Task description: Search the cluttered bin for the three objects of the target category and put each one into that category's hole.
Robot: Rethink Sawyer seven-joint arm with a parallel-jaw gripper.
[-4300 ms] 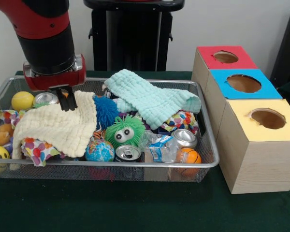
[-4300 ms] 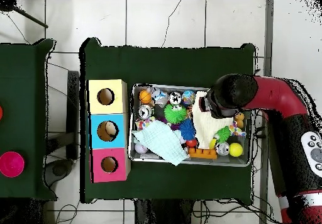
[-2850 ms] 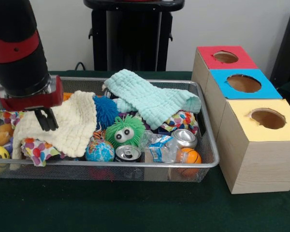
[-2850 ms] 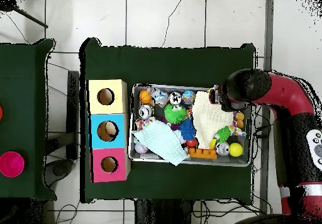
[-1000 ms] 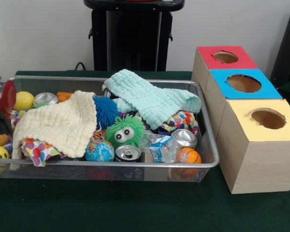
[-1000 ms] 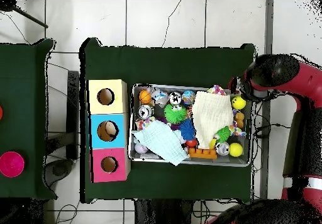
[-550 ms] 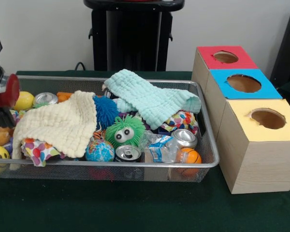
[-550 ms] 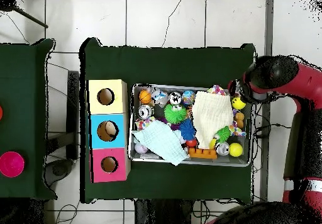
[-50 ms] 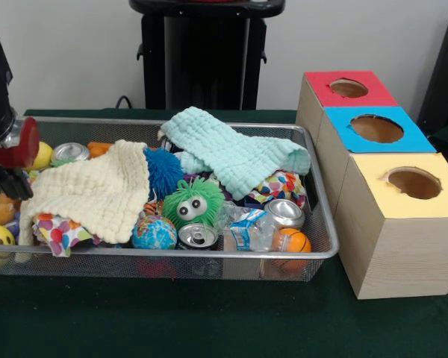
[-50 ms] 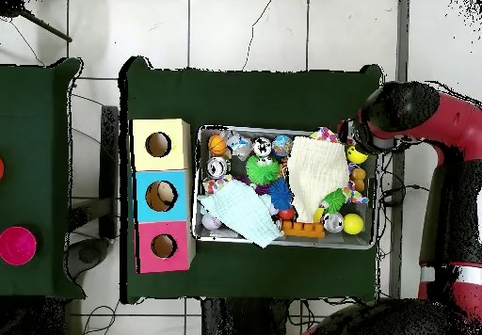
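While the claw (image 9: 13, 183), its state unclear, hangs at the bin's (image 9: 209, 256) end, cloths drape toys.

Cluttered wire bin (image 9: 313, 250) beside three holed boxes

The tool (image 9: 13, 183) hangs over the bin's left end, beside a cream cloth (image 9: 89, 195); a mint cloth (image 9: 231, 153) drapes the back.

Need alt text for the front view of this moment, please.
A wire mesh bin on a green table holds a cream cloth, a mint cloth, a fuzzy green toy with eyes, balls and cans. The red and black end effector hangs at its left end; three wooden boxes topped red, blue and yellow stand right.
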